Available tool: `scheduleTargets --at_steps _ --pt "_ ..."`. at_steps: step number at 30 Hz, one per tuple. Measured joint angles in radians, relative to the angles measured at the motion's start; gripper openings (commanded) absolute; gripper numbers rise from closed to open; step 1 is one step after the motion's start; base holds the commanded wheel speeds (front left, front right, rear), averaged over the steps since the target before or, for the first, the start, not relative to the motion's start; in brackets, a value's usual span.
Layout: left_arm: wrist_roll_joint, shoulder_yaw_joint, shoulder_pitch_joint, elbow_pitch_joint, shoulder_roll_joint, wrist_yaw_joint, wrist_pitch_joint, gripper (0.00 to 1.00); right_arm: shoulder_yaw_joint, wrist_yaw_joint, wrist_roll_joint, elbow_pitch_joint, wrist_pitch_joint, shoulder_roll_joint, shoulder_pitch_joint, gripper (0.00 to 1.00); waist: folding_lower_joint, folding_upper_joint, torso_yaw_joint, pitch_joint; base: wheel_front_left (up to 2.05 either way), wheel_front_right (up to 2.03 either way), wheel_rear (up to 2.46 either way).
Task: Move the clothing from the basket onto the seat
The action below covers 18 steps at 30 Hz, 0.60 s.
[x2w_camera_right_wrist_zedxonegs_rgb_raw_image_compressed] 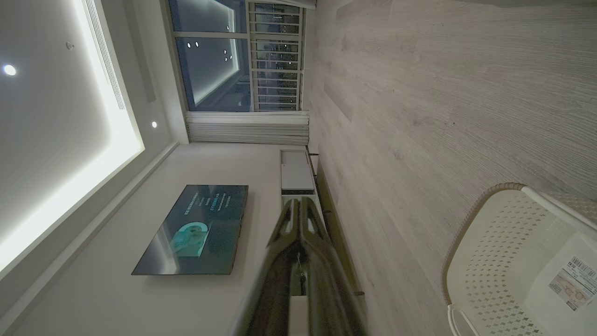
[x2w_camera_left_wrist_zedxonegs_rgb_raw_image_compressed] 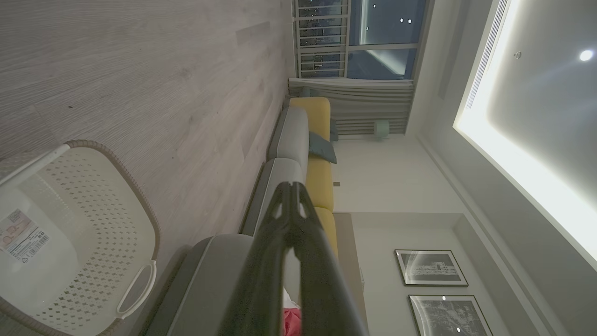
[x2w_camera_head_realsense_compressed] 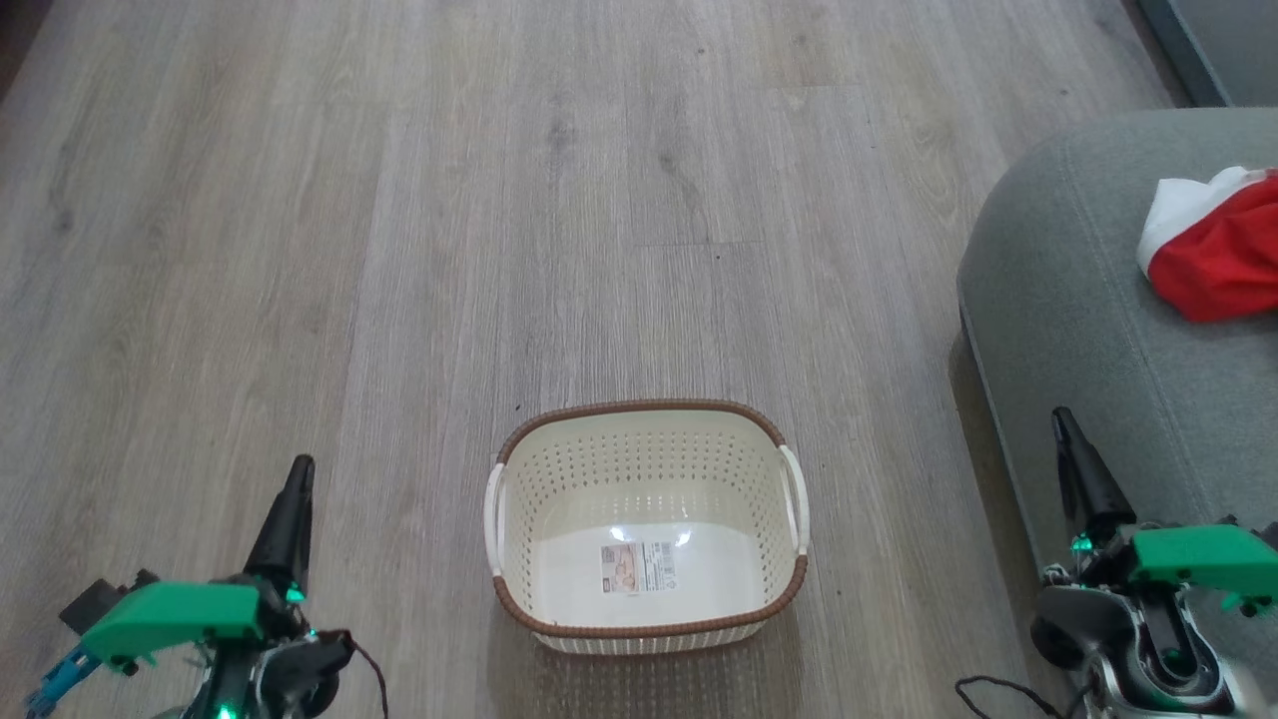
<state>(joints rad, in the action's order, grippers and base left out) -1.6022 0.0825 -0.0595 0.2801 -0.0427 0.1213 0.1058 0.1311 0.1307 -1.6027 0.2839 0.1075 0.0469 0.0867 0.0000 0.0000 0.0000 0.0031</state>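
Note:
The cream perforated basket (x2w_camera_head_realsense_compressed: 647,439) with its brown braided rim stands on the wood floor at the lower middle, holding just a paper label (x2w_camera_head_realsense_compressed: 638,566). Red clothing with a white part (x2w_camera_head_realsense_compressed: 1213,245) lies on the grey-green seat (x2w_camera_head_realsense_compressed: 1068,300) at the right edge. My left gripper (x2w_camera_head_realsense_compressed: 297,477) is shut at the lower left, left of the basket, with nothing in it. My right gripper (x2w_camera_head_realsense_compressed: 1062,424) is shut at the lower right, over the seat's front edge, also holding nothing. The left wrist view shows the basket (x2w_camera_left_wrist_zedxonegs_rgb_raw_image_compressed: 100,186), the seat (x2w_camera_left_wrist_zedxonegs_rgb_raw_image_compressed: 205,284) and a bit of red fabric (x2w_camera_left_wrist_zedxonegs_rgb_raw_image_compressed: 291,322).
Pale wood floor (x2w_camera_head_realsense_compressed: 559,200) stretches around the basket. A dark grey edge (x2w_camera_head_realsense_compressed: 1188,45) shows at the top right corner. The wrist views take in a long grey and yellow sofa (x2w_camera_left_wrist_zedxonegs_rgb_raw_image_compressed: 308,135), a wall television (x2w_camera_right_wrist_zedxonegs_rgb_raw_image_compressed: 196,228) and a low white cabinet (x2w_camera_right_wrist_zedxonegs_rgb_raw_image_compressed: 296,172).

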Motion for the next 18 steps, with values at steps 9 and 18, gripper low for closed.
scheduleTargets --at_steps 9,18 --pt "0.0 0.0 0.0 0.0 0.0 0.0 0.0 0.0 0.0 0.0 0.0 0.0 0.0 0.0 0.0 0.0 0.0 0.0 0.0 0.0 0.0 0.0 0.0" --pt "0.0 0.0 0.0 0.0 0.0 0.0 0.0 0.0 0.0 0.0 0.0 0.0 0.0 0.0 0.0 0.0 0.0 0.0 0.0 0.0 0.0 0.0 0.0"
